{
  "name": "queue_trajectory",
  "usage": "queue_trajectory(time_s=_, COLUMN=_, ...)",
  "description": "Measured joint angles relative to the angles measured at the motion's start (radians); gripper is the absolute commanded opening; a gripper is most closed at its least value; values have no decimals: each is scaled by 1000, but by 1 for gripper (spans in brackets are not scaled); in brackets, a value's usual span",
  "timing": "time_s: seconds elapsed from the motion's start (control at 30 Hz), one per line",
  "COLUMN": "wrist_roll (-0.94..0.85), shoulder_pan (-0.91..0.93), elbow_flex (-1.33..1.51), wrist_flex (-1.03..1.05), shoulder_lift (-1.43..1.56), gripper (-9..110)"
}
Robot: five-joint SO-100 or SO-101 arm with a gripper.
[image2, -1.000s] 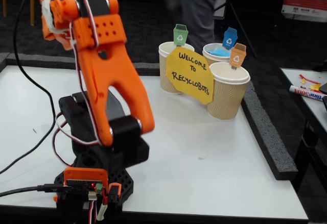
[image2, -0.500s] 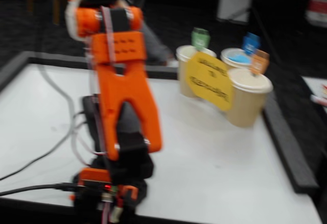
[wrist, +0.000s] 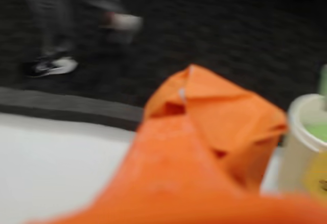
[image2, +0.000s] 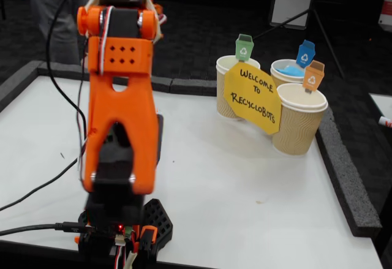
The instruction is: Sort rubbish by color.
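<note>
Where my wrist view fills with blur, a creased orange paper wad (wrist: 219,117) sits dead centre, its folds soft-edged, pressed against the smooth orange plastic of the gripper (wrist: 204,152) below it; I read the fingers as closed on it, though how tightly I cannot tell. Just right of it stands a pale cup (wrist: 306,142) with green inside. In my fixed view the arm (image2: 119,116) rears upright, matte printed plastic, its gripper hidden behind. Three tan ribbed paper cups cluster at the far right of the white table (image2: 245,183); light blue paper (image2: 292,71) lies in the back one. A yellow sign (image2: 253,96) leans across their fronts.
</note>
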Motion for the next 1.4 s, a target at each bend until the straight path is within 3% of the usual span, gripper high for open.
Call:
queue_trajectory(time_s=0.4, wrist_roll=0, shoulder_pan=377, elbow_flex=0, wrist_flex=0, shoulder_lift=0, gripper=0)
queue_trajectory(time_s=0.67, wrist_roll=0, shoulder_pan=531, elbow_flex=0, wrist_flex=-3, shoulder_lift=0, gripper=0)
queue_trajectory(time_s=1.4, wrist_roll=0, shoulder_pan=643, elbow_flex=0, wrist_flex=-46, shoulder_lift=-60, gripper=0)
